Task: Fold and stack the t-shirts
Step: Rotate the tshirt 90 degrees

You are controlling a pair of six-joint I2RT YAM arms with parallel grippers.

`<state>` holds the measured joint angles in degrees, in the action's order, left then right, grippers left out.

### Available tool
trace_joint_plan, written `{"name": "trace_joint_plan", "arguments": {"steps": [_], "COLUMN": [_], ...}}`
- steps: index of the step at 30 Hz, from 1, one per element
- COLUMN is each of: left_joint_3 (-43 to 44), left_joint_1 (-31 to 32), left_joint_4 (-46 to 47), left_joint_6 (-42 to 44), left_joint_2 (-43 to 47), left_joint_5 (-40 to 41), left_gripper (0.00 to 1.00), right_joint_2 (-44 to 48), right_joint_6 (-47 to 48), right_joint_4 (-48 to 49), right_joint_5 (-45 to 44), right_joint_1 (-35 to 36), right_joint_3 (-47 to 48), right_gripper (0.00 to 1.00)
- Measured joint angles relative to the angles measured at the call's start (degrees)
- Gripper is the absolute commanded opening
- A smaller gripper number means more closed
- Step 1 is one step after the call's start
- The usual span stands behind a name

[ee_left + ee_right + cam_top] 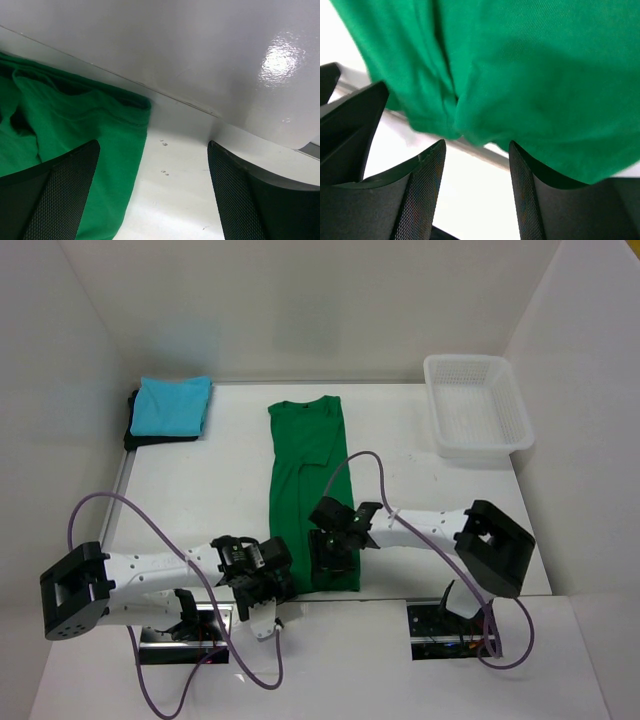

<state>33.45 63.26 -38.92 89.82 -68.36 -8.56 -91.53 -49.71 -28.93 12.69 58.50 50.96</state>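
progress at capture: turquoise shirt (172,405) sat folded on black shirt (133,431), far left. green shirt (310,480) lay mid-table as a long strip, unstacked. i had left gripper (264,584) and right gripper (331,552) at its near hem, fingers spread, empty.

A bright green cloth t-shirt (310,480) lies lengthwise down the middle of the white bench (200,490), collar far, hem at the near edge. Far left, a folded turquoise t-shirt (172,405) lies on a black t-shirt (133,432). Far right sits a white plastic mesh basket (482,451), well apart from all three.
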Motion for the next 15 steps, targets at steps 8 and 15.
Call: {"name": "trace_joint_plan", "arguments": {"steps": [8, 15], "left_joint_3": [-0.13, 0.85], "left_joint_1": [0.15, 1.92], "left_joint_4": [0.09, 0.83], "left_joint_6": [1.75, 6.4], "left_joint_2": [0.09, -2.14], "left_joint_5": [1.25, 1.25], "left_gripper": [0.96, 0.94], "right_joint_2": [16.11, 29.86], "right_joint_6": [-6.14, -13.81], "right_joint_4": [-6.43, -13.11], "right_joint_5": [-5.14, -9.75], "right_joint_1": [-1.2, -6.56], "right_joint_3": [-0.04, -6.69], "right_gripper": [0.55, 0.55]}}
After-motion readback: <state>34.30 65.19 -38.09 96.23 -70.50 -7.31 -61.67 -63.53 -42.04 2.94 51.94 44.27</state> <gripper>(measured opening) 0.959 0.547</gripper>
